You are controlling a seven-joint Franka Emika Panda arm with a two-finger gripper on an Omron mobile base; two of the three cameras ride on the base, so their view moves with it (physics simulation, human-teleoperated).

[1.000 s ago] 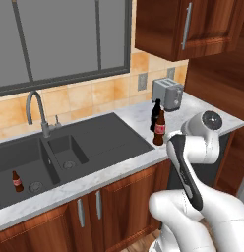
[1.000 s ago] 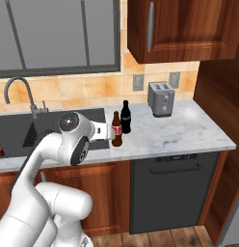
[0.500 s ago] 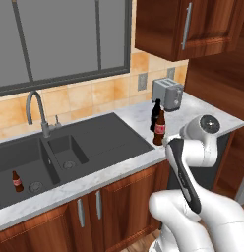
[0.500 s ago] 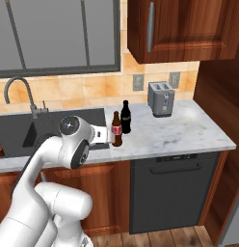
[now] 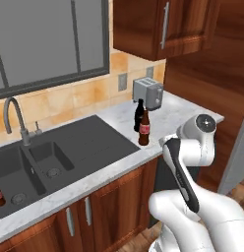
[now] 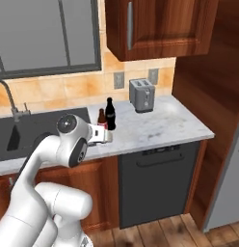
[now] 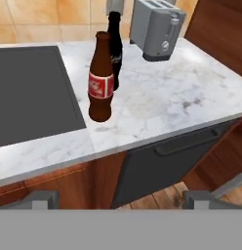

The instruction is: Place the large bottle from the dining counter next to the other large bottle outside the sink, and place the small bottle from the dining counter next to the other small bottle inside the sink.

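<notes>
Gripper spread wide, nothing between its tips, hanging off the worktop's front edge. Up at eleven o'clock the brown red-labelled bottle stands upright on the marble worktop, black bottle just behind it, toaster at one o'clock.

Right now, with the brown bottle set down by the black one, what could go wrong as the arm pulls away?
The brown bottle stands close in front of the black bottle; clip one and it may topple the other. The brown one is also near the sink edge, so a nudge could tip it in. The open pincer sits low by the counter front.
</notes>
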